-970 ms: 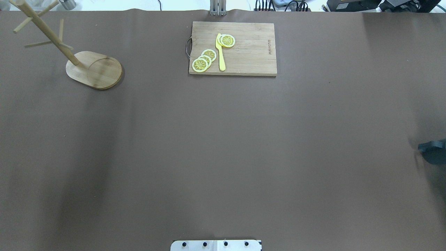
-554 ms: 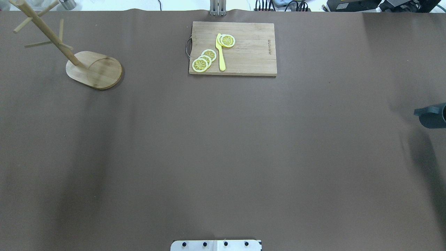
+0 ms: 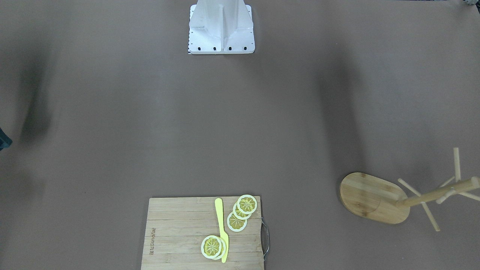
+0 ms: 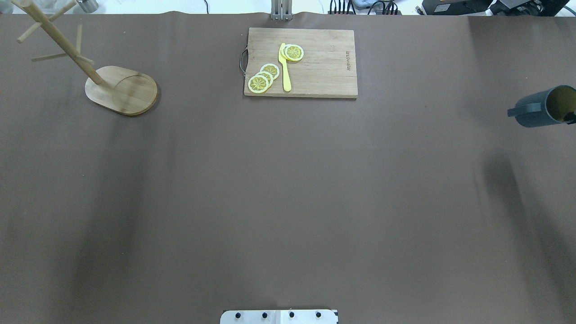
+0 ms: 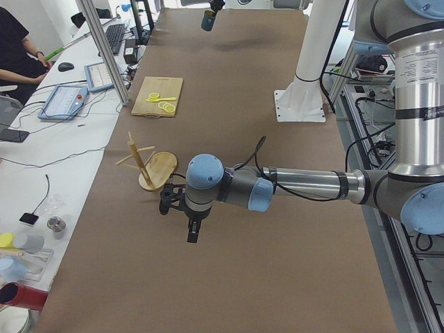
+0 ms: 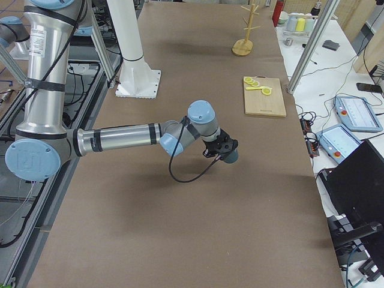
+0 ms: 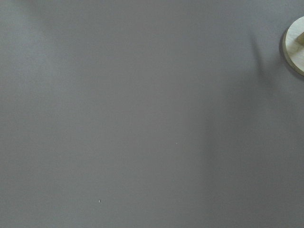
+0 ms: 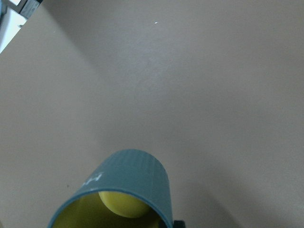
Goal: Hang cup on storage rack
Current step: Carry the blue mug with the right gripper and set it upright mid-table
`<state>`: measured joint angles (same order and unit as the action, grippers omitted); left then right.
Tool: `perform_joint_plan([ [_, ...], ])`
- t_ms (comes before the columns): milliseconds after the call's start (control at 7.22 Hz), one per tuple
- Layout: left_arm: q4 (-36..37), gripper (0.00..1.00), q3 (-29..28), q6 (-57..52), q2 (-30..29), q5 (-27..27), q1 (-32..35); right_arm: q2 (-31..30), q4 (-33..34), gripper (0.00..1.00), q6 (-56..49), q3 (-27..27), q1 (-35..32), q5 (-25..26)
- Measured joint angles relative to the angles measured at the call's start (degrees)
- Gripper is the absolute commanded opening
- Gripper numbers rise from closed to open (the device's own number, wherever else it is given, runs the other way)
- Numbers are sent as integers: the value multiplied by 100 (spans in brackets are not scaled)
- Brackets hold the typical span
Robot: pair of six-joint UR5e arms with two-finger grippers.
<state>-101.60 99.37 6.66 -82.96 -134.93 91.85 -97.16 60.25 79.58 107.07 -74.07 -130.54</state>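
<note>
The right gripper (image 6: 227, 151) grips the cup (image 4: 540, 107), lifted well apart from the rack (image 4: 121, 90). Hanging remains. I cannot tell whether the left gripper (image 5: 192, 230) is wide or narrow.

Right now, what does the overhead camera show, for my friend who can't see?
A dark blue-grey cup, tipped sideways with its handle pointing left, shows at the right edge. Far left stands the wooden storage rack; at the back centre a cutting board holds lemon slices and a yellow knife.

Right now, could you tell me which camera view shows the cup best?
Overhead exterior: the cup shows its side, handle and yellow inside. Right wrist shows only ribbed wall, rim and yellow inside, cropped; front-facing a sliver at the edge; both side views show it small; left wrist, nothing.
</note>
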Motion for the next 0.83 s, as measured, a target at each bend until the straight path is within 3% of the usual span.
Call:
perform_joint_plan([
  [416,-45,98,41,0,-41,-58,0,426,974,0,-2046,557,481,-90],
  [831,-53,98,75,11,-59,-215,8,2176,2996,0,-2602,912,1184,-58],
])
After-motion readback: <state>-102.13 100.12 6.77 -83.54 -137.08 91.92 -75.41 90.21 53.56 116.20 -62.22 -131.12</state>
